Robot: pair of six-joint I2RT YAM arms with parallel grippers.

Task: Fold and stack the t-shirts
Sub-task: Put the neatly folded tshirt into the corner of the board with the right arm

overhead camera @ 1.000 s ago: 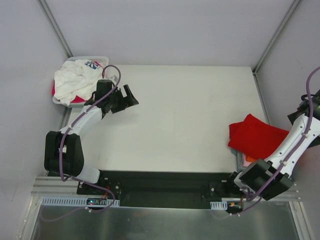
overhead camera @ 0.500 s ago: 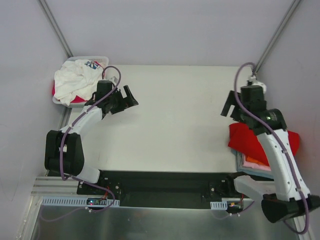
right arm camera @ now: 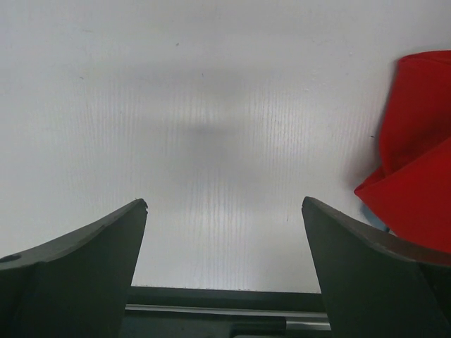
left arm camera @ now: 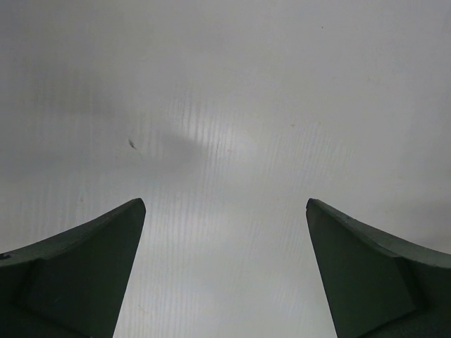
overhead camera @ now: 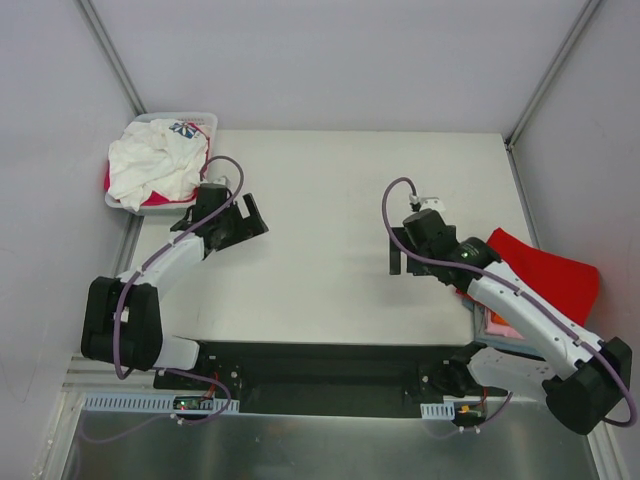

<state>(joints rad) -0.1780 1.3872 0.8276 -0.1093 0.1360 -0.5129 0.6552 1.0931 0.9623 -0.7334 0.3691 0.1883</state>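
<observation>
A: Checking state: both pincers empty?
B: Yes: left pincer (left arm camera: 225, 204) and right pincer (right arm camera: 224, 203) gape wide over the tabletop (overhead camera: 340, 200). The red t-shirt (overhead camera: 540, 275) tops the stack (overhead camera: 497, 322), near right.
A: Next?
B: Between shirts, I'd say. Left reaches the far-left basket (overhead camera: 205, 118) and pinches the white printed t-shirt (overhead camera: 150, 165).

White counter (overhead camera: 340, 220), matte, faintly ribbed surface.
Far left corner: white basket (overhead camera: 207, 118), heaped with a crumpled white t-shirt (overhead camera: 150, 165); magenta cloth shows at its near rim.
Right edge, toward the near corner: stack of t-shirts (overhead camera: 497, 325). A red t-shirt (overhead camera: 545, 275) lies folded on top, with pink and orange layers beneath.
</observation>
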